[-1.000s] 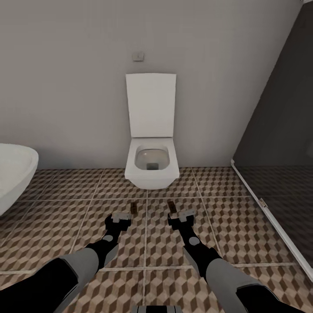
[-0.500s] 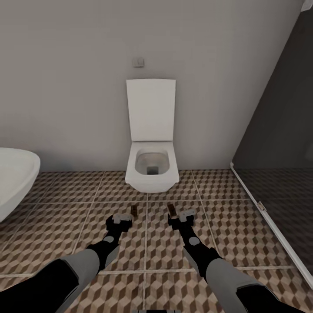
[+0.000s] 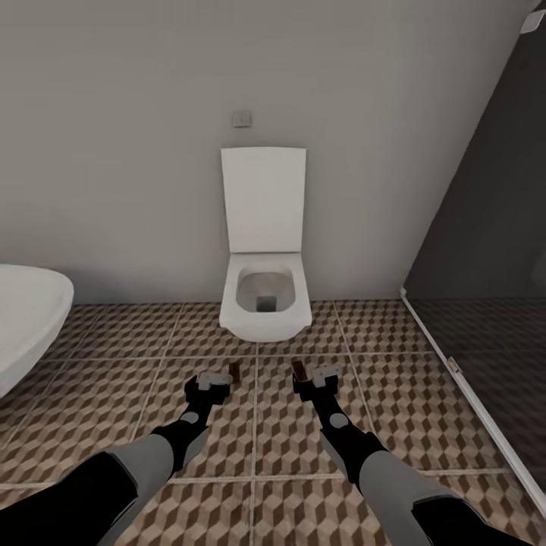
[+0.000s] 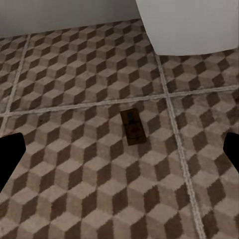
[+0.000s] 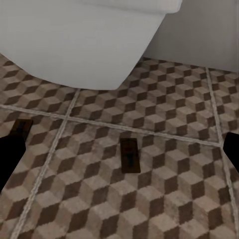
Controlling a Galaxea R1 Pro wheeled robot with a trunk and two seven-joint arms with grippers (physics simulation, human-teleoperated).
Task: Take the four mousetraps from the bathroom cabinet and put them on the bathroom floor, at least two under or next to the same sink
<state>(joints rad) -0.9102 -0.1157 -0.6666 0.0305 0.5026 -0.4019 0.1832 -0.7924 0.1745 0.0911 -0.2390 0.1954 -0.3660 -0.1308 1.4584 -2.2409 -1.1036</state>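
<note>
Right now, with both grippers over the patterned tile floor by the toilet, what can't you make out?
- Left flat brown wooden mousetrap: its near end is hidden by the right gripper in the right wrist view.
- Right flat brown wooden mousetrap: partly hidden behind the right gripper.
- White sink basin: cut off by the head view's left edge.
- A brown piece: too partial to identify.

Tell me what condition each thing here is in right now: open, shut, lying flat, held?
White wall-hung toilet: lid up, bowl open.
Small brown wooden mousetrap by the left gripper: flat on the cube-patterned tile floor, not held.
Small brown wooden mousetrap by the right gripper: flat on the floor, not held.
Left gripper: open, empty.
Right gripper: open, empty.
</note>
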